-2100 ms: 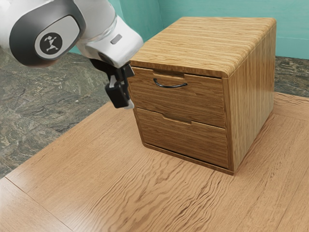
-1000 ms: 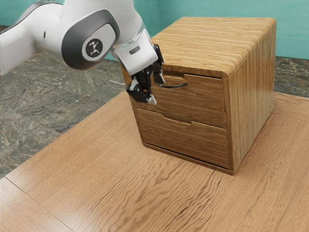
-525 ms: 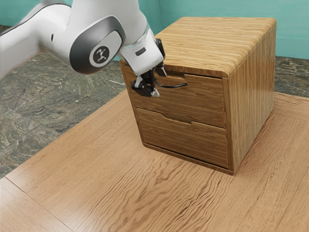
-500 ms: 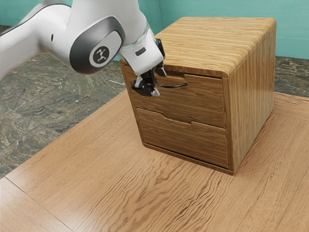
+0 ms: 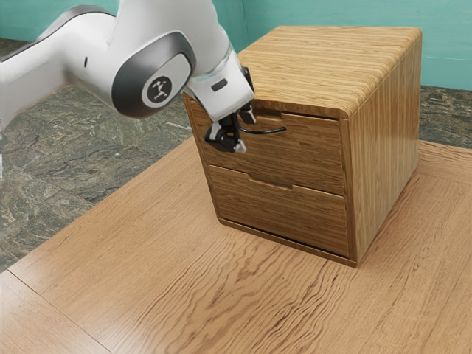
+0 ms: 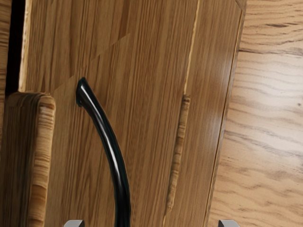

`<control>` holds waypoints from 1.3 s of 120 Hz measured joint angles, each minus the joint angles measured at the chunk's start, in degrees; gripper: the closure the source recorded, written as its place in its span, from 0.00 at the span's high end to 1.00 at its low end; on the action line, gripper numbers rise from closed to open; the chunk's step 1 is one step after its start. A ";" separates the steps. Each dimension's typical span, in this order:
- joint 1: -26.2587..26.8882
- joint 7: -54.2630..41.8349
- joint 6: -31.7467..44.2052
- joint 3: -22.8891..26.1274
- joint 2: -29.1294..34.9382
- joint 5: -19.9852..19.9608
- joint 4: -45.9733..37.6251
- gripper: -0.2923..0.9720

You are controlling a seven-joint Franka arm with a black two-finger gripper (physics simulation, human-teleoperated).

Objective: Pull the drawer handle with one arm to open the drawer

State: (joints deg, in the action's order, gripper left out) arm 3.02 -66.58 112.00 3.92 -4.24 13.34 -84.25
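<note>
A wooden cabinet with two drawers stands on the table. The top drawer carries a thin black curved handle, and its front sits flush with the cabinet. My gripper is right at the front of this drawer, at the handle's end on the exterior view's left. In the wrist view the handle runs down between my two fingertips, nearer to this one than to the other. The fingers stand wide apart and do not touch the handle, so the gripper is open.
The lower drawer has a notch instead of a handle and is shut. The wooden table stretches in front of the cabinet. A dark stone floor lies at the exterior view's left.
My arm has swung from beside the cabinet's corner toward the exterior view's right and turned to face the top drawer. Over the last half second it edged slightly closer to the handle.
</note>
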 joint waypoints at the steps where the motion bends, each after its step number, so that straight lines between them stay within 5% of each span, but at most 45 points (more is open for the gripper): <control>1: -0.02 0.01 0.05 0.00 -0.06 -0.03 0.00 0.49; 36: -0.31 1.66 0.76 0.08 -1.40 -0.12 -0.29 0.54; 53: -0.07 2.27 0.69 0.09 -0.22 -0.15 -1.03 0.37; 98: -0.15 3.36 0.96 0.47 2.56 0.08 -5.20 0.15; 156: 0.66 5.21 0.97 0.67 13.56 -0.08 -16.16 0.15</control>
State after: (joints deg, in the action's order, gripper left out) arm 3.68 -61.37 112.96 4.59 9.32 13.26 -100.41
